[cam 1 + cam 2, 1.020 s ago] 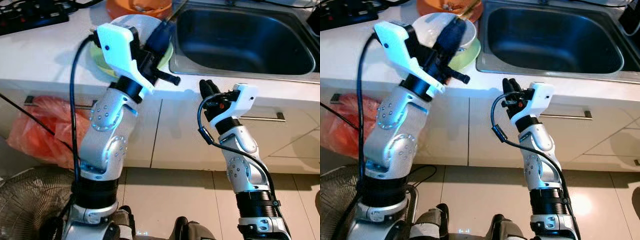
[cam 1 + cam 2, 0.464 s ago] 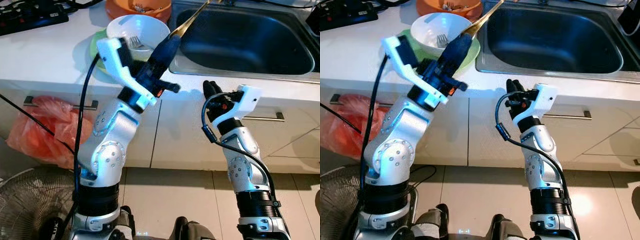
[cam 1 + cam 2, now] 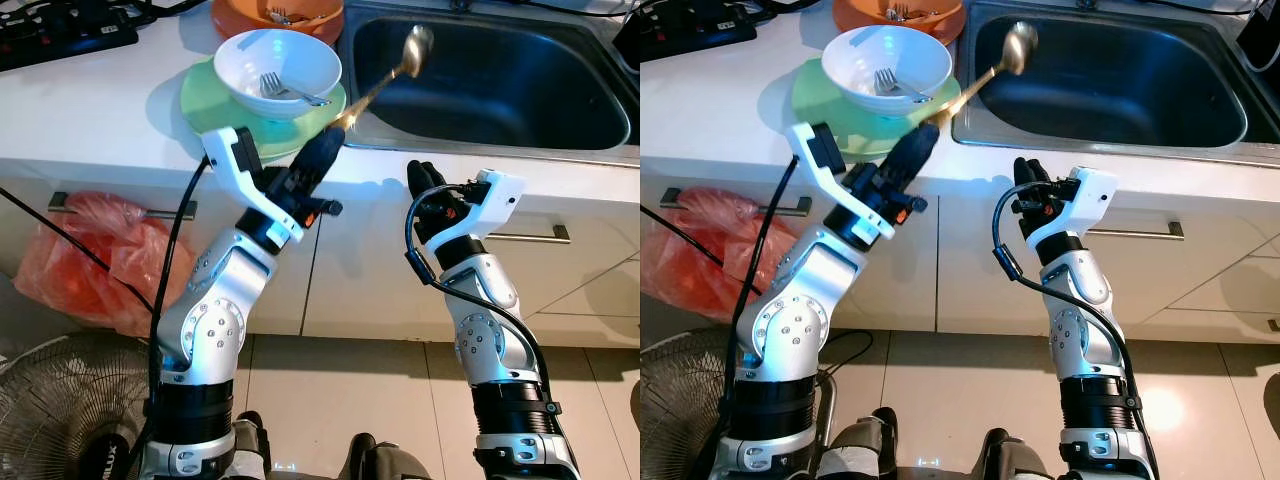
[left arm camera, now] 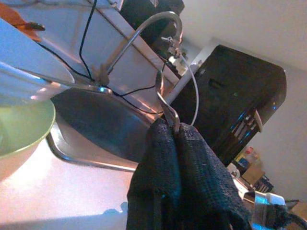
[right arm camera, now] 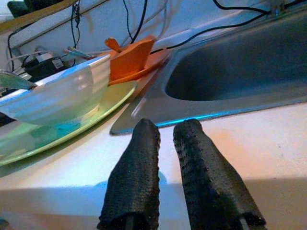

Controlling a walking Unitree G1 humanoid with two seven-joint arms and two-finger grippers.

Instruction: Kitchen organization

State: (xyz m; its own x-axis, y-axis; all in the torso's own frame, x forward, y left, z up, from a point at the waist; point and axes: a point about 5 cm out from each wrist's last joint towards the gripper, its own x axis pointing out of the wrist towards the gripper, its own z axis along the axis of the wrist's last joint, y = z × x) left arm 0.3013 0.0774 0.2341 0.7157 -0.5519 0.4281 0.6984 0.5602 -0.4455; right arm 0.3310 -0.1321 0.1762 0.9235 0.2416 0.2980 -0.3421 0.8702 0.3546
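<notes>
Spoon (image 3: 400,65) at upper centre, bowl end over the sink (image 3: 500,85) edge, handle clamped in left gripper (image 3: 322,155). Right gripper (image 3: 425,185) at centre right, fingers nearly together, empty. Risk: thin handle pivots, clips white bowl (image 3: 280,65).

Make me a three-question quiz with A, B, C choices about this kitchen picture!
1. Where is the white bowl?
A. on the green plate
B. in the sink
C. on the floor

2. What colour is the dish behind the bowl?
A. blue
B. orange
C. black

3. What is the left end effector doing?
A. hanging open
B. pinching the spoon
C. gripping the fork

Answers:
1 A, the bowl sits on the plate on the counter.
2 B, its rim shows orange.
3 B, the fingers close on the spoon handle, its scoop above the sink.
</notes>
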